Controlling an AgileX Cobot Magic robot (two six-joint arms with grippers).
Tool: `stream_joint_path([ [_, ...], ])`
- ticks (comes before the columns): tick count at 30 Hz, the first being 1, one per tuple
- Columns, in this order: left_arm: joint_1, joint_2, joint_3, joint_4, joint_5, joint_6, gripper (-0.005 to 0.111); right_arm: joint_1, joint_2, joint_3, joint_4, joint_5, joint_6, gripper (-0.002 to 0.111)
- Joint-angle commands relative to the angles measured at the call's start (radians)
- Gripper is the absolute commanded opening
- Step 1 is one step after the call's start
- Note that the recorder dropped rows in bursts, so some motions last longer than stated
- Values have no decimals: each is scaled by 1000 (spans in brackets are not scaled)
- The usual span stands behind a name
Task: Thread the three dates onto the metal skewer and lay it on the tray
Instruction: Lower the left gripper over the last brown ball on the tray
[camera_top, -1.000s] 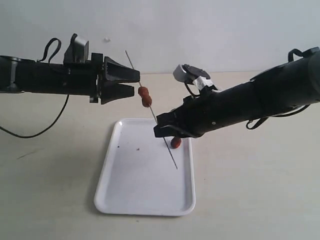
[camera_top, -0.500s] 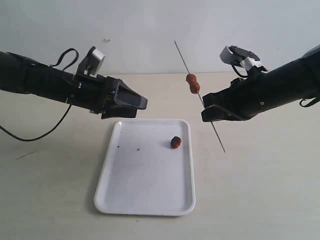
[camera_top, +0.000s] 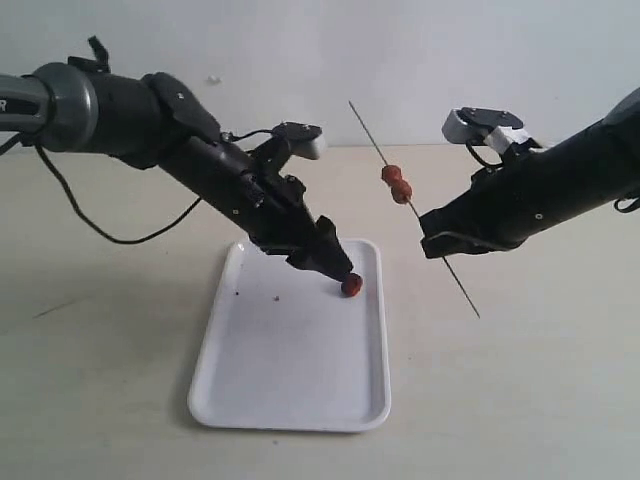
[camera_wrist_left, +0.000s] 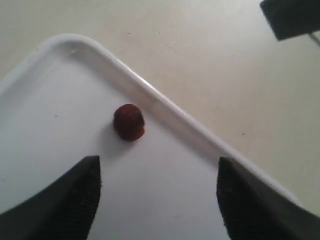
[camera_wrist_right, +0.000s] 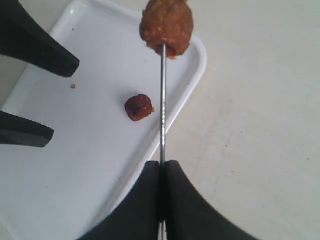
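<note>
While right tool (camera_wrist_right: 161, 169) clamps the skewer (camera_wrist_right: 162, 100), left tool (camera_wrist_left: 156, 172) wide open near loose date (camera_wrist_left: 128, 121)

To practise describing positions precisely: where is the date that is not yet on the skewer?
In the exterior view the loose date lies on the tray, near its far right corner, just ahead of the open left gripper.

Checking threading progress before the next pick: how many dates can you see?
3 dates: two threaded dates on the metal skewer in the right hand, one loose date on the tray.
</note>
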Motion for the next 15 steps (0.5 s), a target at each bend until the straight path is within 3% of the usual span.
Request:
stream_joint_path([
  [1,-32,-9,-55,302,-42,37,65,-13,-8,3,-43,-8,21,0],
  [6,-43,-9,-66,515,-49,233,65,-66,-8,3,-58,-5,36,0],
  [11,-50,-9,-66,435,-49,542,65,-87,-8,3,-61,0,36,0],
  [15,-77,-8,-66,371,-56,656,65,-87,-2,3,-63,-2,36,0],
])
